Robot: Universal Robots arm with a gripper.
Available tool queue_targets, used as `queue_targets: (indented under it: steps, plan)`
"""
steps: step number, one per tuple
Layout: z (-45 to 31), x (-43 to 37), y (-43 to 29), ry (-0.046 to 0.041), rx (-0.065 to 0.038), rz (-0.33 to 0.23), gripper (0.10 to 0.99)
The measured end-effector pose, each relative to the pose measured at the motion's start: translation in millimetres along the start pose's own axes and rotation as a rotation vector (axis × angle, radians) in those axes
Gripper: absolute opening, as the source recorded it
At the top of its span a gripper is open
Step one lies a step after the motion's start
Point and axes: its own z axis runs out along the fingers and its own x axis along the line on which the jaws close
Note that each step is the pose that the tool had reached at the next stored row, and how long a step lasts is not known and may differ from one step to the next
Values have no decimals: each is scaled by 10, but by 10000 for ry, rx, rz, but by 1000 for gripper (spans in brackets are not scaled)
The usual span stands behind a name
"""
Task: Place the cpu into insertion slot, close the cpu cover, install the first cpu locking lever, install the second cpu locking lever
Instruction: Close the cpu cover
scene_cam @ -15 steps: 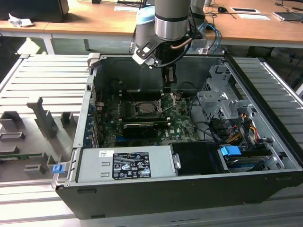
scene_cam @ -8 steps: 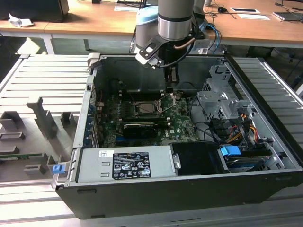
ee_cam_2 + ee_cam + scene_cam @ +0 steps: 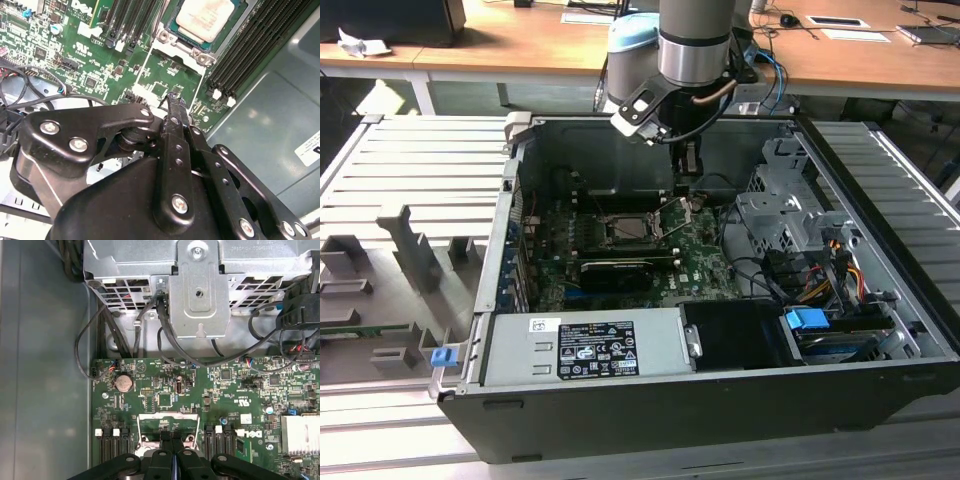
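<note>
Gripper [image 3: 172,442]: fingers pressed together, nothing seen between them, tips low over the motherboard [image 3: 150,390] at the cpu cover [image 3: 167,415].
The cpu [image 3: 204,19], a pale silver-grey square, sits in the insertion slot [image 3: 632,230] with its face uncovered. The cover frame lies open, green board showing through its window. Black memory slots [image 3: 250,55] flank the socket. Drive cage [image 3: 197,290] and black cables [image 3: 170,345] are nearby. All of it sits inside the open computer case [image 3: 880,250].
</note>
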Motion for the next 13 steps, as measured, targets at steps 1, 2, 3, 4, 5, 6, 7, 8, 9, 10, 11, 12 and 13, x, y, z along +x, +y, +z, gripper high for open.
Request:
queue_targets:
  steps: [1,2,3,4,5,6,7,8,9,10,11,12,13]
  plan:
    - [0,0,6,0,0,0,106]
    - [2,0,22,0,0,0,106]
    - [3,1,34,0,-1,0,106]
    - [4,1,44,0,0,0,106]
    - [5,1,60,0,0,0,106]
    - [6,2,77,0,0,-1,106]
    - [7,2,84,0,0,-1,106]
    - [7,2,91,-1,0,0,106]
    - [8,2,105,0,0,0,106]
    - [9,2,116,0,0,0,106]
    - [13,3,139,1,0,0,106]
    - [23,3,150,0,0,-2,106]
    - [34,3,155,0,0,-10,106]
